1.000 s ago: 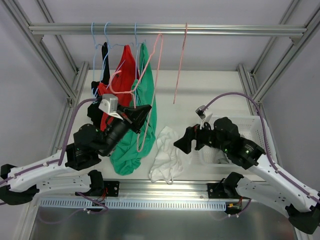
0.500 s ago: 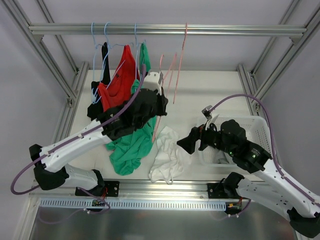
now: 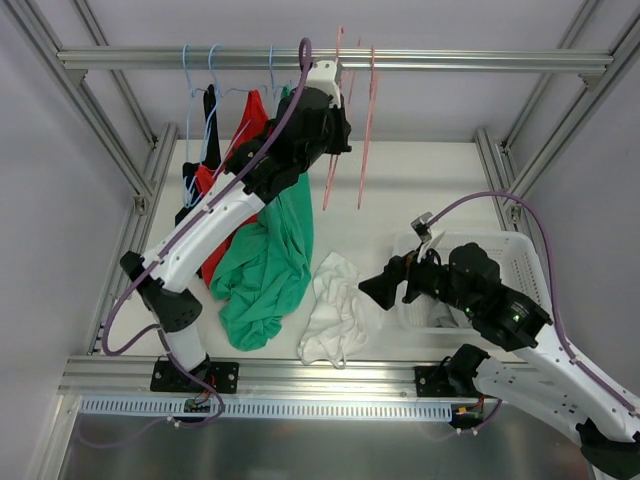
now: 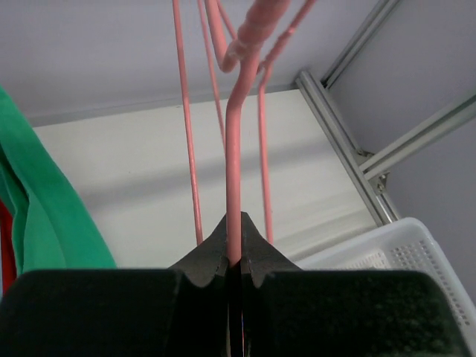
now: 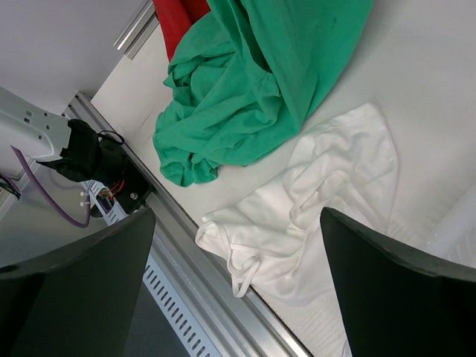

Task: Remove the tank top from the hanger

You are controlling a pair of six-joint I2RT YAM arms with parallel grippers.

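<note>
The white tank top (image 3: 335, 305) lies crumpled on the table near the front edge, off any hanger; it also shows in the right wrist view (image 5: 327, 201). My left gripper (image 3: 340, 128) is raised close to the rail and shut on the wire of a bare pink hanger (image 3: 331, 170). In the left wrist view the gripper (image 4: 234, 238) pinches the hanger's (image 4: 233, 149) shoulder wire just below its twisted neck. My right gripper (image 3: 385, 290) is open and empty, hovering right of the tank top; in its own view the gripper (image 5: 238, 297) has its fingers wide apart.
A second bare pink hanger (image 3: 366, 120) hangs from the top rail (image 3: 450, 60). A green garment (image 3: 270, 250), a red one (image 3: 250, 125) and a black one (image 3: 210, 125) hang at left on blue hangers. A white basket (image 3: 505, 262) stands at right.
My left arm has swung back, carrying the pink hanger from beside the green garment to the rail. The right arm has barely shifted.
</note>
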